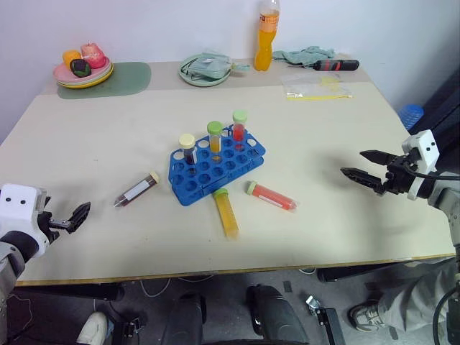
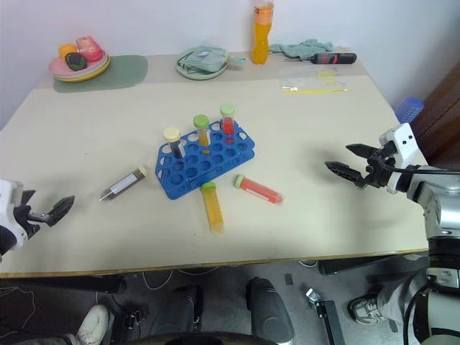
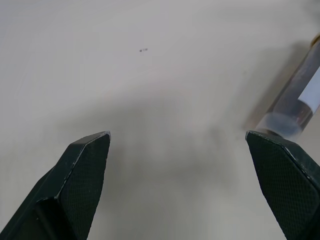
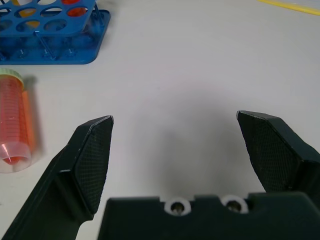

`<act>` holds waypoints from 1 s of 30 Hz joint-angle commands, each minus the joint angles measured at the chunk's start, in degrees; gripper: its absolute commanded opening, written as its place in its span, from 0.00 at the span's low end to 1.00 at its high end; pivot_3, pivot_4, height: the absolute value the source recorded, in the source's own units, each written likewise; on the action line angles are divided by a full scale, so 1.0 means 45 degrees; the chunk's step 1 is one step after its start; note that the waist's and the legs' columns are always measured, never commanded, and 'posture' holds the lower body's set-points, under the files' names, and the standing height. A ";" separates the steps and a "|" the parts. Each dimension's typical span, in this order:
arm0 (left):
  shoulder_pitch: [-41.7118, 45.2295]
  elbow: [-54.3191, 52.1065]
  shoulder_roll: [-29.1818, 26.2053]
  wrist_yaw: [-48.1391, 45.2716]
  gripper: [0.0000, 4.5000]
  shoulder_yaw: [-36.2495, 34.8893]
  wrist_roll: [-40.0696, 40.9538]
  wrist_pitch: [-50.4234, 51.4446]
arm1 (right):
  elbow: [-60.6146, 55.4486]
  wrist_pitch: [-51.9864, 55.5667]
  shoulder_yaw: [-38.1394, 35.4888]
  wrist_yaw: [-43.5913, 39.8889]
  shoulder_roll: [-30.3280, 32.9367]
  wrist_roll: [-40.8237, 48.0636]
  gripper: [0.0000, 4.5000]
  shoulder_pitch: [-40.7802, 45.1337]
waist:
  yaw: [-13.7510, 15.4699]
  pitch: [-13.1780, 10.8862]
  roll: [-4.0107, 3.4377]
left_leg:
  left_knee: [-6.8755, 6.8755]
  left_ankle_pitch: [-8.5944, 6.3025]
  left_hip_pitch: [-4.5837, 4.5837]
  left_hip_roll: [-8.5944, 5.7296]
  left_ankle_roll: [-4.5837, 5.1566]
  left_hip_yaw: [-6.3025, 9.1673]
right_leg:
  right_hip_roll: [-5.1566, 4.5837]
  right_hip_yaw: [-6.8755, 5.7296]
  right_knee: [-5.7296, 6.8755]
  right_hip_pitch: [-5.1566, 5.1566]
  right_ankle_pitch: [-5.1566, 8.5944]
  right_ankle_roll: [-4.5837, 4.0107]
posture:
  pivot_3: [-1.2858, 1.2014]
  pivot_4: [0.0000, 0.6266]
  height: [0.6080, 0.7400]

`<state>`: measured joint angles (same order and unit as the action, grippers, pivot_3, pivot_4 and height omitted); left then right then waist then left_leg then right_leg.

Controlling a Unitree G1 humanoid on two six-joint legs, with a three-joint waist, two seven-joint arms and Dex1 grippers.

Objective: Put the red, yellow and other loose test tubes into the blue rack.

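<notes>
Blue plastic rack [image 1: 215,164] at counter [image 1: 93,144] centre, three capped tubes upright in it. Loose: red-liquid clear tube [image 1: 272,196] and yellow-liquid tube [image 1: 226,213] just beside its near edge; brown-liquid tube [image 1: 136,190] apart. Both grippers' fingers spread, empty. Right gripper [image 1: 361,172] probably best takes the red tube mid-body.

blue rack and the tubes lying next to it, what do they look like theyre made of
The blue rack looks like moulded plastic: uniform bright colour, slight sheen, thin walls around round holes. The red tube, yellow tube and brown tube seem to be clear plastic, possibly glass: liquid shows through, with opaque matte caps.
</notes>
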<state>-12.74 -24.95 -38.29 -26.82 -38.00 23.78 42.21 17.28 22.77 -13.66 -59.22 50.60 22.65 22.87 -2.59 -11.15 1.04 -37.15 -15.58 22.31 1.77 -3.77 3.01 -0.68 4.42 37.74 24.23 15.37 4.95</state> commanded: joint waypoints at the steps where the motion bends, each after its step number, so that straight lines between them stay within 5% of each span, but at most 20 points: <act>1: -0.0017 -0.0388 0.0109 0.0317 1.00 -0.0319 -0.0013 -0.0018 | -0.0212 -0.0184 -0.0004 0.0010 0.0139 -0.0133 0.97 0.0393 | -0.0005 0.0000 0.0000 | 0.0000 0.0000 0.0000 0.0000 0.0000 0.0000 | 0.0002 0.0000 0.0000 0.0000 0.0000 0.0000 | 0.52 0.24 1.00; 10: 0.0864 -0.1075 0.0292 0.0514 1.00 0.0225 0.0541 -0.0183 | -0.1272 0.0363 0.0558 0.0404 0.0317 -0.0691 0.97 0.0534 | 0.0022 0.0000 0.0000 | -0.0003 0.0000 0.0003 -0.0002 0.0000 -0.0001 | -0.0003 0.0001 0.0000 -0.0001 -0.0001 0.0001 | 0.52 0.24 1.00; 16: 0.1684 -0.2661 0.0226 -0.1382 1.00 0.2532 0.2353 -0.0200 | -0.4389 0.2300 0.1157 0.0456 0.0896 -0.0648 0.97 0.0274 | 0.0035 0.0000 0.0000 | -0.0007 0.0000 0.0006 -0.0001 -0.0001 0.0000 | -0.0004 0.0002 0.0003 0.0000 -0.0002 0.0002 | 0.52 0.24 1.00; 23: 0.1834 -0.2966 -0.1250 -0.4188 1.00 0.6060 0.1686 -0.1627 | -0.8314 0.7968 0.2802 0.0974 0.1440 0.0877 0.97 0.1496 | -0.0088 0.0000 -0.0009 | -0.0001 0.0000 -0.0008 0.0004 0.0000 -0.0003 | 0.0013 0.0011 0.0007 0.0003 0.0000 -0.0002 | 0.52 0.24 1.00; 30: 0.2385 -0.2080 -0.0984 -0.4443 1.00 0.7180 0.0947 -0.2957 | -0.9557 1.2982 0.6639 0.3517 -0.0596 0.0337 0.97 0.4940 | 0.0011 0.0001 -0.0013 | -0.0015 0.0000 0.0022 0.0004 0.0001 0.0000 | 0.0013 0.0008 0.0008 0.0030 0.0005 -0.0010 | 0.52 0.24 1.00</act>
<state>-2.10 -33.75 -42.93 -46.19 -5.66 28.60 31.34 -25.23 76.15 15.27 -45.84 49.25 24.51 41.60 -2.54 -11.15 0.98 -37.23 -15.58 22.43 1.79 -3.77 3.00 -0.64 4.45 37.77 24.37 15.39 4.91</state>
